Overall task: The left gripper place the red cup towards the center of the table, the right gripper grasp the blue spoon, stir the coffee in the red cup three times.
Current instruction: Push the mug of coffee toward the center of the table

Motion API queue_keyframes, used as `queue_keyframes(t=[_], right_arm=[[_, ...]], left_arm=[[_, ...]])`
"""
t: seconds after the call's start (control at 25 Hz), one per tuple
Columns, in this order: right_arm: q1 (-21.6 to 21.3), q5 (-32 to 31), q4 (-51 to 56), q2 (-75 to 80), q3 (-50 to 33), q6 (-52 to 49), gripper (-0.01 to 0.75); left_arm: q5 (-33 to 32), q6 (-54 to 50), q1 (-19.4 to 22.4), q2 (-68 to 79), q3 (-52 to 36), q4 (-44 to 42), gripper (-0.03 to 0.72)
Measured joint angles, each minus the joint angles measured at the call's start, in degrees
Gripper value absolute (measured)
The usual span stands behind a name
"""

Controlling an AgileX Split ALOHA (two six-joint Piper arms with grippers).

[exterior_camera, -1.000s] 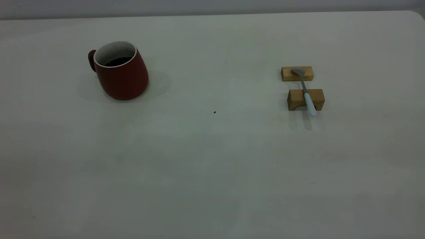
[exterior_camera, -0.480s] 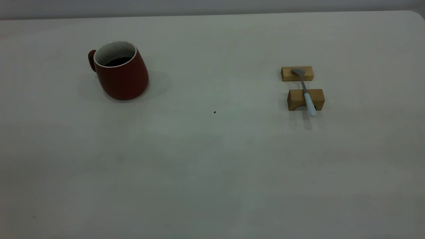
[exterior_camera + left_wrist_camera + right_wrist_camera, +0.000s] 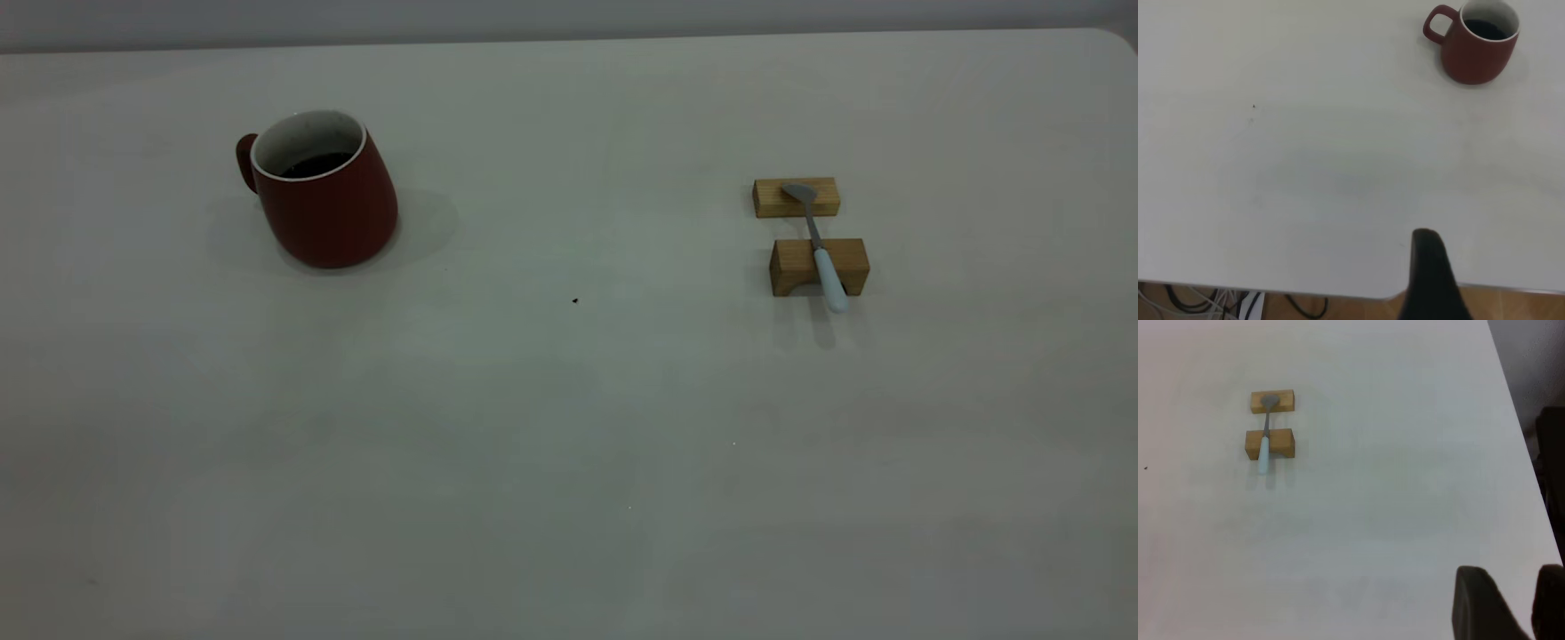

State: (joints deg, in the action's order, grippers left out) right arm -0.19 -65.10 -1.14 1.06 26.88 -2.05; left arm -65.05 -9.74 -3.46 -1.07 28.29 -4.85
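The red cup (image 3: 324, 191) stands upright at the far left of the table, handle on its left, with dark coffee (image 3: 316, 164) inside. In the left wrist view the red cup (image 3: 1478, 43) is far from my left gripper (image 3: 1431, 273), which shows only one dark finger by the table's edge. The blue spoon (image 3: 822, 253) lies across two wooden blocks at the right, its bowl on the far block. My right gripper (image 3: 1511, 572) hangs near the table's corner, far from the blue spoon (image 3: 1265, 440), its fingers slightly apart and holding nothing. A tiny dark speck (image 3: 574, 300) marks the center of the table.
Far wooden block (image 3: 796, 197) and near wooden block (image 3: 818, 267) carry the spoon. Cables (image 3: 1178, 303) hang below the table's edge (image 3: 1305, 288) in the left wrist view. A dark object (image 3: 1550, 447) stands beyond the table's side edge in the right wrist view.
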Motion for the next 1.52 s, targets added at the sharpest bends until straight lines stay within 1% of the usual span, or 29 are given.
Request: queue_keyframes(t=[0.12,0.24,0.36,0.64,0.76,0.84,1.04,1.28,1.4,1.52], right_arm=[[0.0,0.0,0.0,0.0,0.0,0.0,0.237],[0.0,0.0,0.0,0.0,0.0,0.0,0.237],[0.0,0.0,0.0,0.0,0.0,0.0,0.237],[0.0,0.0,0.0,0.0,0.0,0.0,0.237],[0.0,0.0,0.0,0.0,0.0,0.0,0.237],[0.0,0.0,0.0,0.0,0.0,0.0,0.237],[0.0,0.0,0.0,0.0,0.0,0.0,0.237],[0.0,0.0,0.0,0.0,0.0,0.0,0.237],[0.0,0.0,0.0,0.0,0.0,0.0,0.237],[0.0,0.0,0.0,0.0,0.0,0.0,0.240]], left_arm=[[0.1,-1.1,0.0,2.3,1.6,-1.2,0.558],[0.9,-1.6,0.0,9.9,4.3,-2.7,0.558],[5.4,-2.5,0.0,19.8,7.1,-2.9,0.558],[20.4,-2.5,0.0,42.4,11.3,-2.9,0.558],[24.7,-2.5,0.0,51.1,12.9,-2.9,0.558],[26.0,-2.6,0.0,57.7,15.1,-2.9,0.558],[26.5,-2.6,0.6,77.4,25.5,-3.7,0.558],[25.4,-0.4,6.2,97.4,38.6,-3.8,0.558],[23.0,4.8,8.3,106.7,45.4,-3.0,0.558],[20.1,14.8,8.6,115.2,53.4,-0.5,0.558]])
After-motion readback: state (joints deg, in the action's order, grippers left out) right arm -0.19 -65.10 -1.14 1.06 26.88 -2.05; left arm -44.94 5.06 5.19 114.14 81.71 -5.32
